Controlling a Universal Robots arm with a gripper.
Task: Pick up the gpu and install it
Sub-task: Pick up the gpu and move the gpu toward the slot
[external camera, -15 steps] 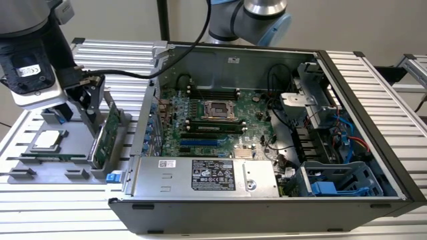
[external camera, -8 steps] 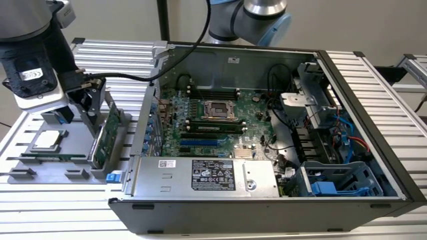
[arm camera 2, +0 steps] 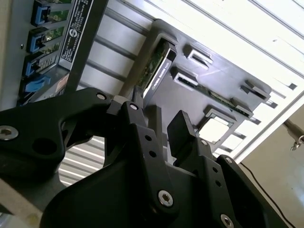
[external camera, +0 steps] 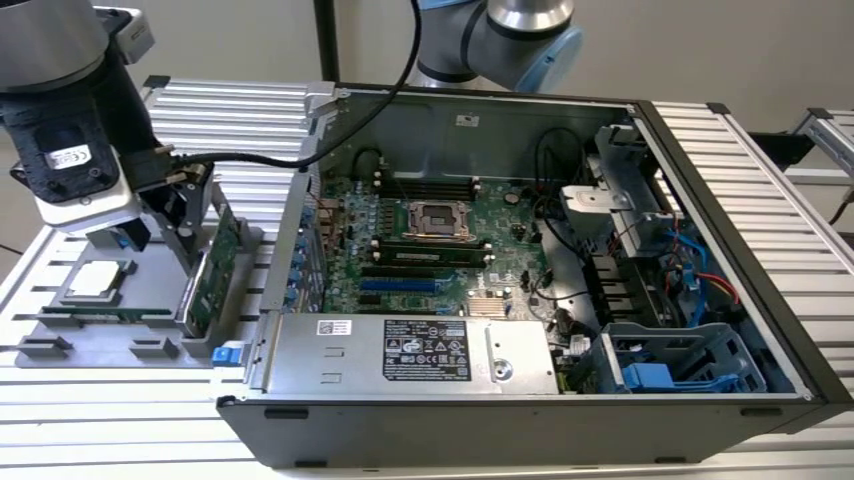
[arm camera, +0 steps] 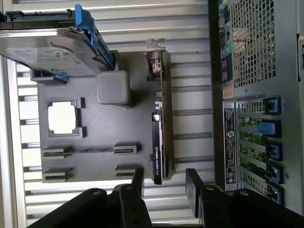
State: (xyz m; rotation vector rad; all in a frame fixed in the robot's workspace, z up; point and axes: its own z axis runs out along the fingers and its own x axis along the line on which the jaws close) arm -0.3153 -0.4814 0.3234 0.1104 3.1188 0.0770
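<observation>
The gpu (external camera: 211,262) stands on its long edge in a slot of the grey parts tray (external camera: 80,342), at the exterior view's left beside the computer case. In the first wrist view the gpu (arm camera: 159,137) is a thin green card with a black cooler and a silver bracket. My gripper (arm camera: 166,183) is open just above one end of the card. Its two black fingers (arm camera: 138,180) straddle the card's line with a gap on each side. The second wrist view has the same open gripper (arm camera 2: 159,121) in front of the gpu (arm camera 2: 156,71). My gripper (external camera: 171,205) hangs over the tray.
The tray (arm camera: 109,128) also holds a square processor (arm camera: 62,118), a narrow memory stick (arm camera: 90,150), a grey block (arm camera: 113,87) and a hard drive in a blue frame (arm camera: 52,47). The open computer case (external camera: 747,300) shows its motherboard (external camera: 427,240), with a power supply (external camera: 400,350) at the front.
</observation>
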